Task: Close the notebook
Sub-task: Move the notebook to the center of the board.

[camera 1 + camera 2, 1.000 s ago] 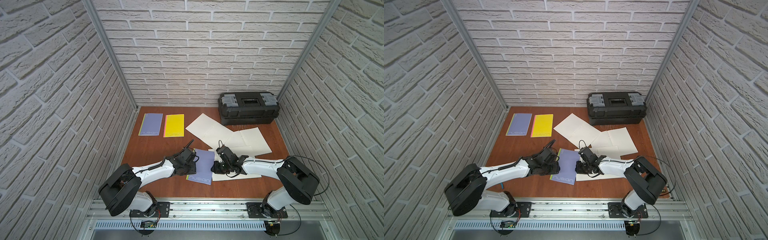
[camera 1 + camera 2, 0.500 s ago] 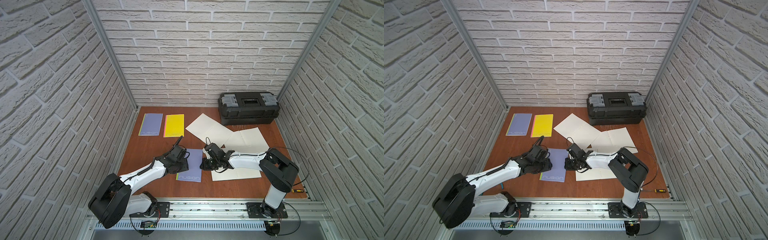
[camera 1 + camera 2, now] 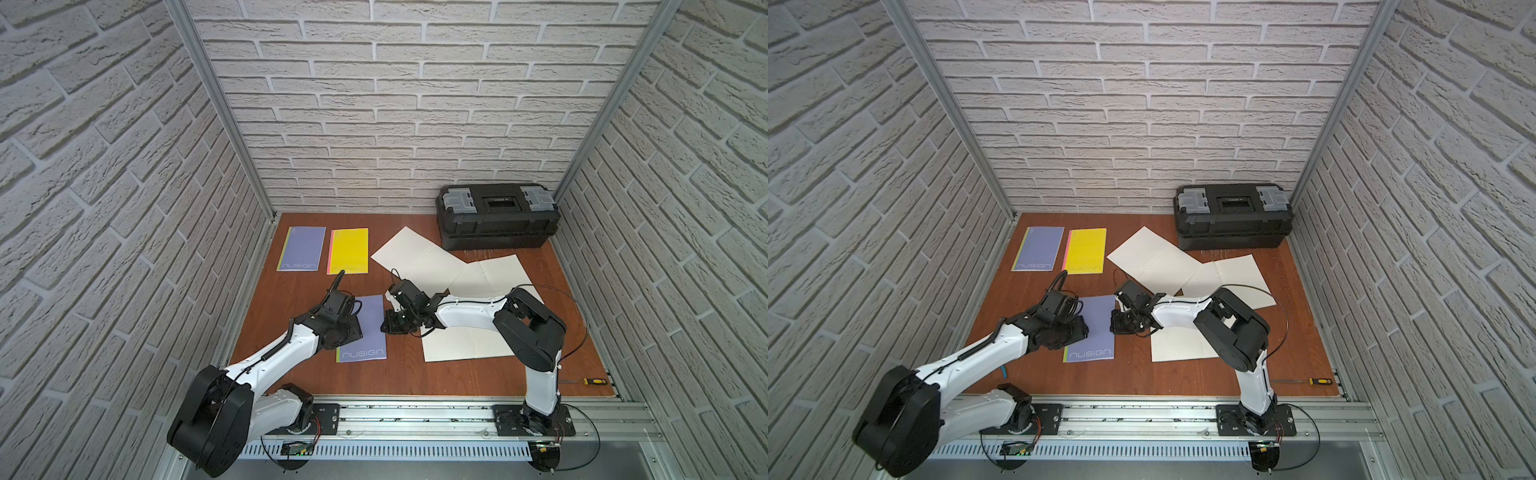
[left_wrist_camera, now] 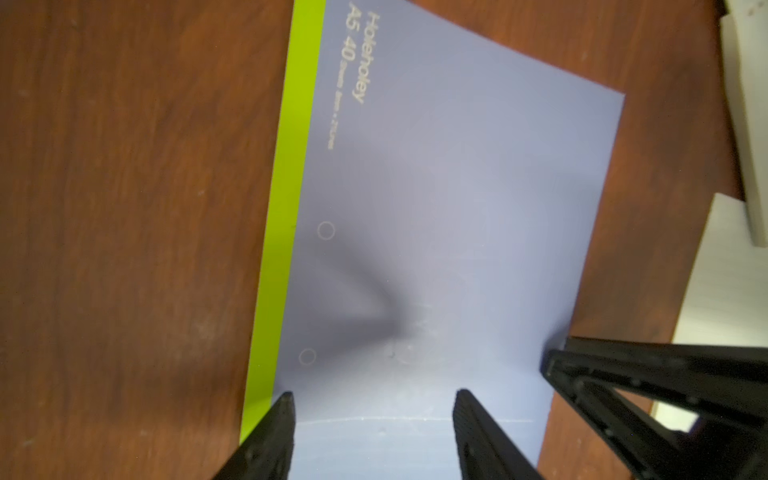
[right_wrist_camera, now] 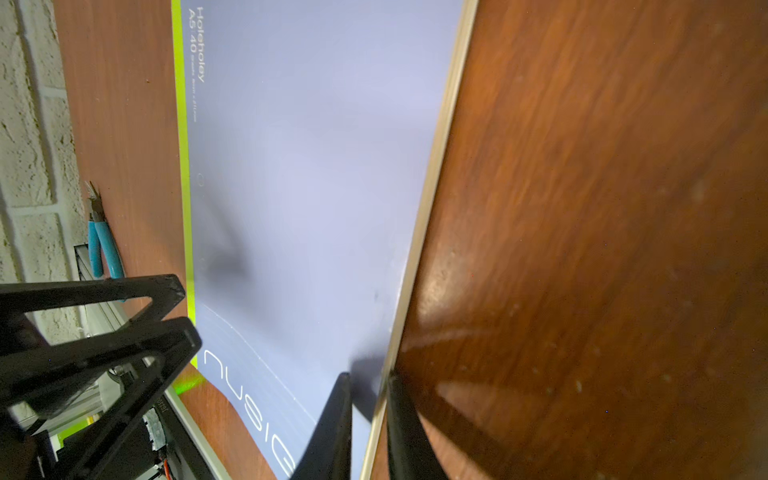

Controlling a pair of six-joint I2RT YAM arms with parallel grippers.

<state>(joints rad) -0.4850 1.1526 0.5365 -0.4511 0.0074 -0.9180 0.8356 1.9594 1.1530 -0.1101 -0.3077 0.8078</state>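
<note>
Notebook (image 3: 370,332) lies closed on surface (image 3: 415,376). Left jaws wide above it; right jaws closed at its edge.

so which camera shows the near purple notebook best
In both top views the near purple notebook shows almost whole, flat, logo readable. The wrist views show only close, cropped parts of its cover.

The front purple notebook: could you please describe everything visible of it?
The front purple notebook lies closed and flat on the wooden table, cover up. The matte cover has a lime strip along the spine and pale "nusign" lettering at its near end. Cream page edges show opposite. The open left gripper hangs over the cover; the shut right gripper points at the page edge.
</note>
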